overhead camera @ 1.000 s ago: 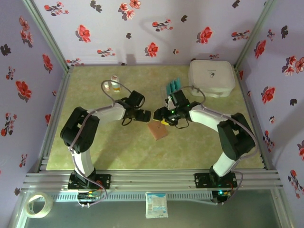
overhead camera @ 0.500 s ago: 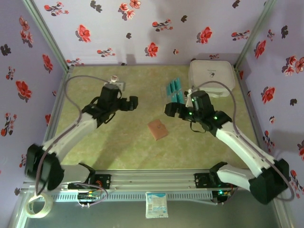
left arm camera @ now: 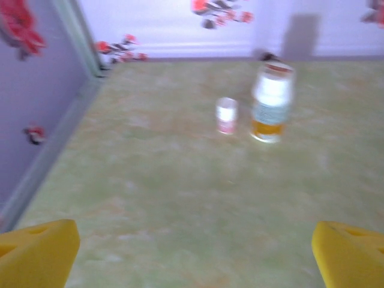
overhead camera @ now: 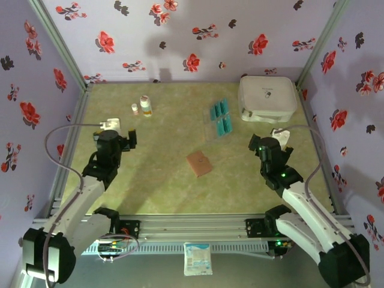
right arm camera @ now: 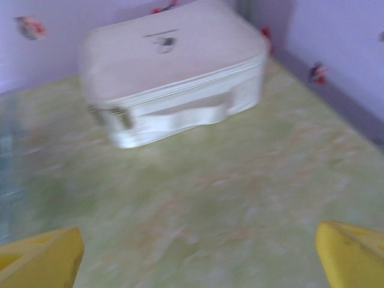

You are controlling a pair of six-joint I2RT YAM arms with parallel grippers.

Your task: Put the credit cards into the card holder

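The card holder (overhead camera: 198, 163) lies flat and closed in the middle of the green table, a small reddish-brown square. The teal credit cards (overhead camera: 221, 118) lie in rows on a clear sheet behind it. My left gripper (overhead camera: 120, 135) hovers far to the left of it, open and empty. In the left wrist view its yellow fingertips (left arm camera: 39, 252) stand wide apart over bare table. My right gripper (overhead camera: 271, 139) hangs to the right of the card holder, also open and empty, its yellow fingertips (right arm camera: 351, 255) spread wide.
A large white rounded case (overhead camera: 267, 98) (right arm camera: 171, 72) stands at the back right. Two small bottles (overhead camera: 145, 105) (left arm camera: 271, 102) stand at the back left. A tape roll (overhead camera: 47, 258) and a packet (overhead camera: 197, 259) lie outside the front rail.
Both arms have drawn back from the card holder, the left one to the left, the right one to the right. The right gripper has opened wide. The card holder lies alone at the centre.
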